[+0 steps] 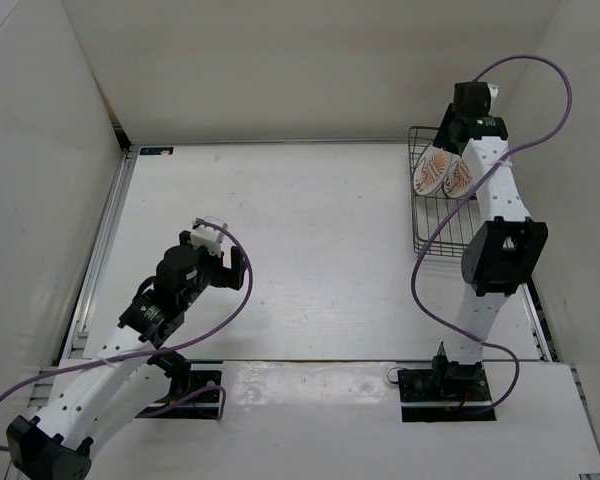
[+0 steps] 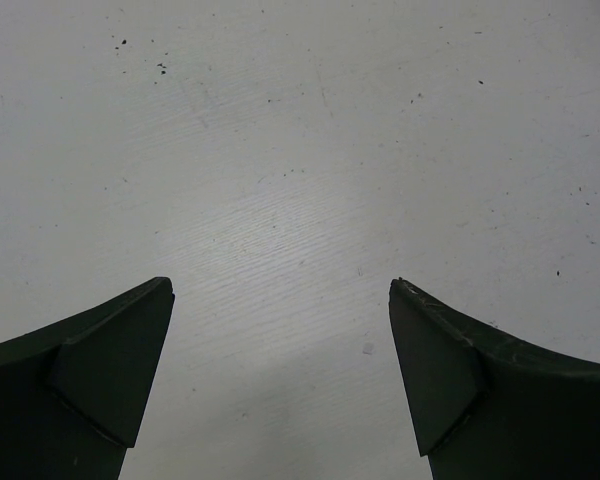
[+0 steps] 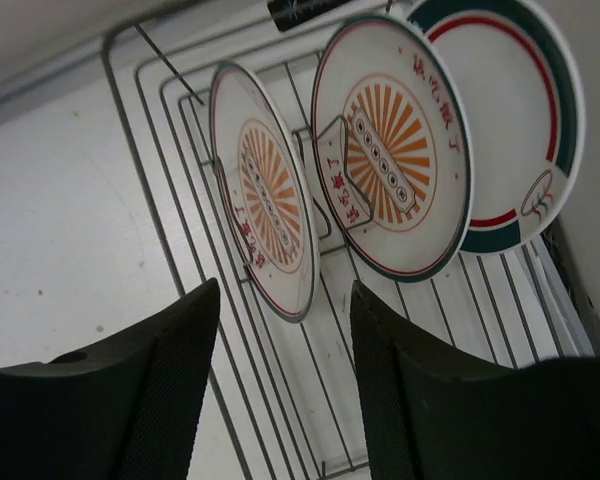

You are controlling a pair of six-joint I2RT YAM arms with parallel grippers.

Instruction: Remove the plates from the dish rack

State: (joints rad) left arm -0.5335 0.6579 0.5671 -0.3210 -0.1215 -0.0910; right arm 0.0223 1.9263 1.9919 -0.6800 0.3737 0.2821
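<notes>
Upright in the dish rack [image 3: 315, 400] stand three plates [image 3: 390, 150], two sunburst-centred

white table [image 1: 310, 230]: matte top, faint dark specks. dish rack [image 1: 442, 222]: black wire, standing at 2 o'clock, hard by the right wall. left base plate [image 1: 185, 392] at 7 o'clock, right base plate [image 1: 448, 388] at 5 o'clock, apparently on a front strip.

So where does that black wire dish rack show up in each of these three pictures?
Top external: the dish rack sits at the upper right, beside the wall.
Left wrist: not in it, only table top.
Right wrist: its wires fill the middle, beyond the right end effector.
Shared landmark: the two orange sunburst plates standing in it, seen in the top and right wrist views.
</notes>
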